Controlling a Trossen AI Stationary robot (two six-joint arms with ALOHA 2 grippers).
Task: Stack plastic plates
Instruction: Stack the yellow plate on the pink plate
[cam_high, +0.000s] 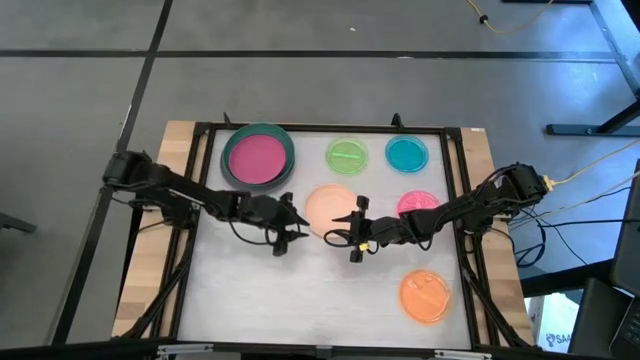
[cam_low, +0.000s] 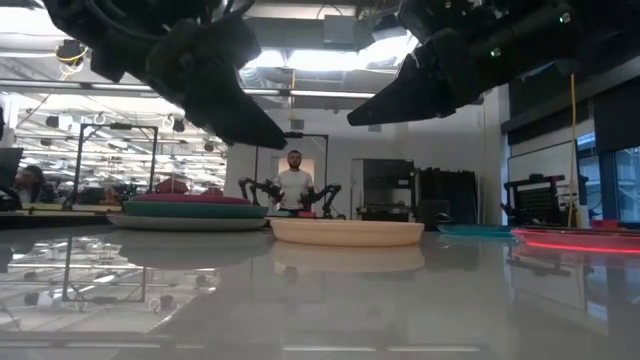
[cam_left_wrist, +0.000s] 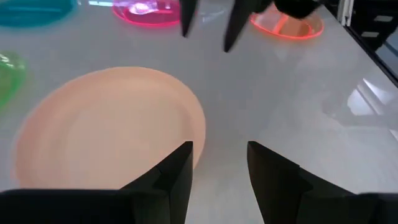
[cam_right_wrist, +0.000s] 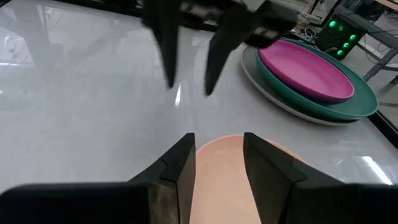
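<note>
A peach plate (cam_high: 328, 207) lies flat on the table's middle. My left gripper (cam_high: 298, 228) hovers open by its near-left rim, with the plate (cam_left_wrist: 106, 130) just beside one finger. My right gripper (cam_high: 345, 230) hovers open over its near-right rim, and the plate (cam_right_wrist: 221, 180) shows between its fingers. In the low view both grippers (cam_low: 278, 142) (cam_low: 354, 119) hang above the plate (cam_low: 346, 231), touching nothing. At the far left a magenta plate (cam_high: 257, 156) rests in a teal plate on a grey one. No black plate shows.
Green (cam_high: 347, 155) and cyan (cam_high: 407, 153) plates lie along the far edge, a pink one (cam_high: 418, 203) lies under the right arm, and an orange one (cam_high: 425, 296) sits near the right front. A black frame (cam_high: 460, 180) borders the table. People and another robot stand in the room behind.
</note>
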